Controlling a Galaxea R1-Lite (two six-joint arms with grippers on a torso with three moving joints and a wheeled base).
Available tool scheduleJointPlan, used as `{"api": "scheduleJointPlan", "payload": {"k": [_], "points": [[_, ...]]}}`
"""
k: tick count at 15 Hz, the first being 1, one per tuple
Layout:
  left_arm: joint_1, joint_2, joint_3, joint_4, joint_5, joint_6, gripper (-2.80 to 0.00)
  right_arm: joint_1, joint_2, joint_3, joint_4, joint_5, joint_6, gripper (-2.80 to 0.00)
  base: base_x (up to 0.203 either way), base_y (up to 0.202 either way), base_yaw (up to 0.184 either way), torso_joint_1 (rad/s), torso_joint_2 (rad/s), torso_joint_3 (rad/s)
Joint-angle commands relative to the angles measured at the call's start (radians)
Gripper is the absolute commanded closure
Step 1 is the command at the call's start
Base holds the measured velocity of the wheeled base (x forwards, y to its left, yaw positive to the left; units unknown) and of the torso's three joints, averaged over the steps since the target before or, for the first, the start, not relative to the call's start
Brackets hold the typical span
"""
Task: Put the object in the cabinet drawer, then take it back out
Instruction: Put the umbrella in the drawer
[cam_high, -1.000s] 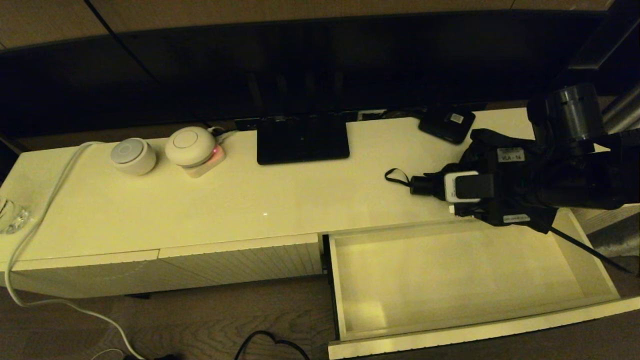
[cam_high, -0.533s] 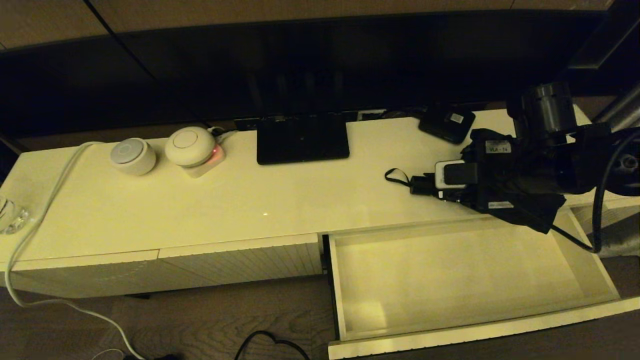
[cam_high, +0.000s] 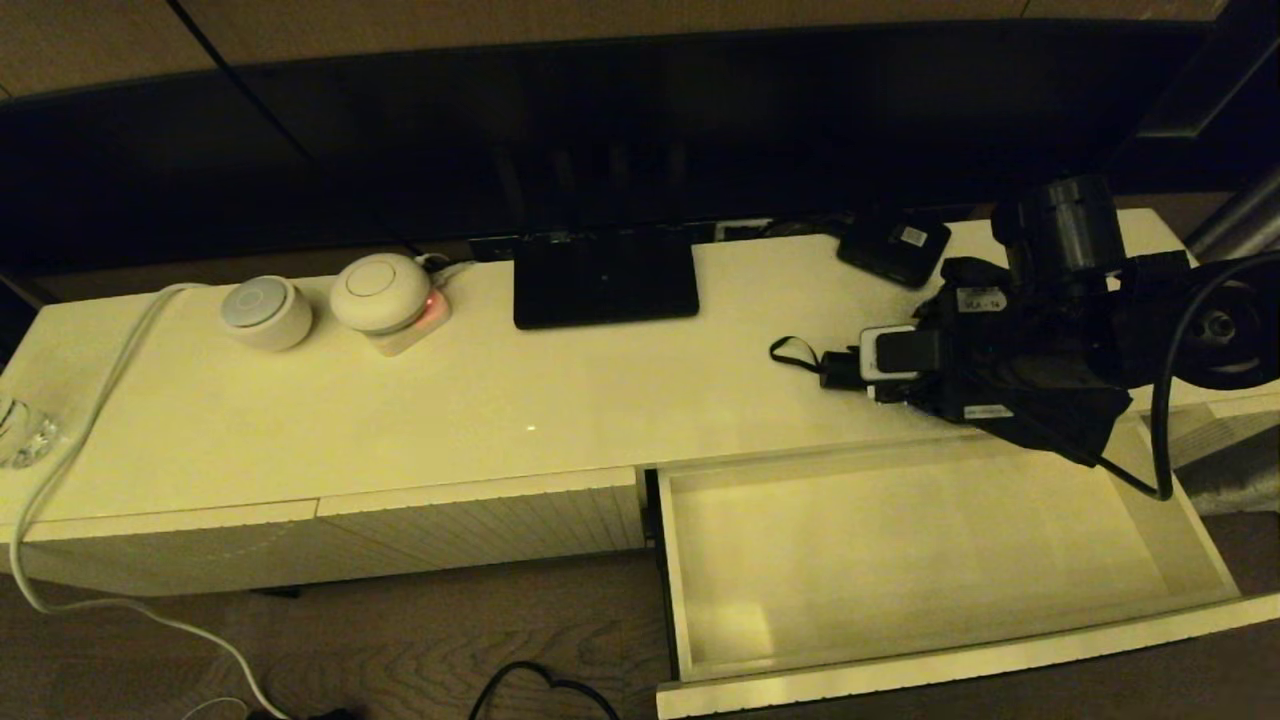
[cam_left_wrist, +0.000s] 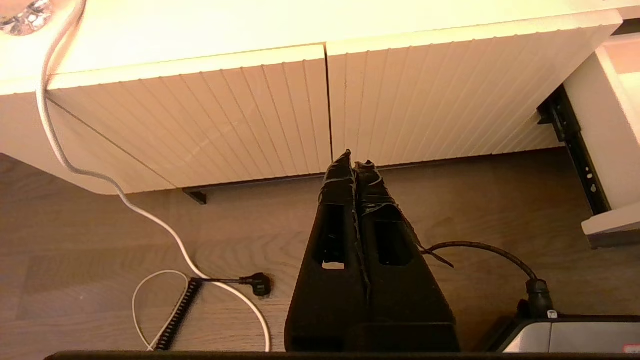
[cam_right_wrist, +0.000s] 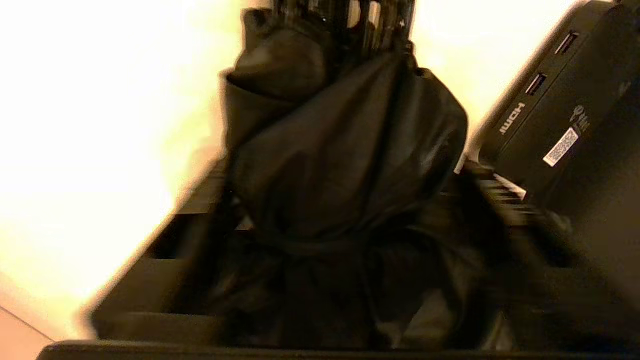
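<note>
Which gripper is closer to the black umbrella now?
Right. The right gripper is over the umbrella on the cabinet top; the left gripper hangs low before the closed fronts, far away.

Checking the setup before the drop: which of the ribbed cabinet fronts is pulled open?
The cabinet drawer on the right is pulled out and empty inside; the two ribbed fronts left of it sit closed.

The black folding umbrella (cam_high: 1040, 415) lies on the cabinet top, handle and strap loop pointing left, bunched fabric overhanging the drawer. The cream-white drawer (cam_high: 940, 655) stands pulled open.
</note>
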Motion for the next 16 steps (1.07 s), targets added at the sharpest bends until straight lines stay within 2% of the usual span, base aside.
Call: {"api": "scheduleJointPlan", "payload": {"k": [1, 9, 16], "points": [[0.000, 0.000, 0.003, 0.000, 0.000, 0.000, 0.00, 0.001, -0.001, -0.017, 0.010, -0.004, -0.010, 0.00, 0.000, 0.000, 0.000, 0.000, 0.00, 0.000], [0.000, 0.000, 0.003, 0.000, 0.000, 0.000, 0.00, -0.030, -0.013, 0.004, 0.080, -0.007, -0.006, 0.00, 0.000, 0.000, 0.000, 0.000, 0.00, 0.000], [0.000, 0.000, 0.003, 0.000, 0.000, 0.000, 0.00, -0.014, -0.155, 0.041, 0.094, -0.031, -0.006, 0.00, 0.000, 0.000, 0.000, 0.000, 0.00, 0.000]]}}
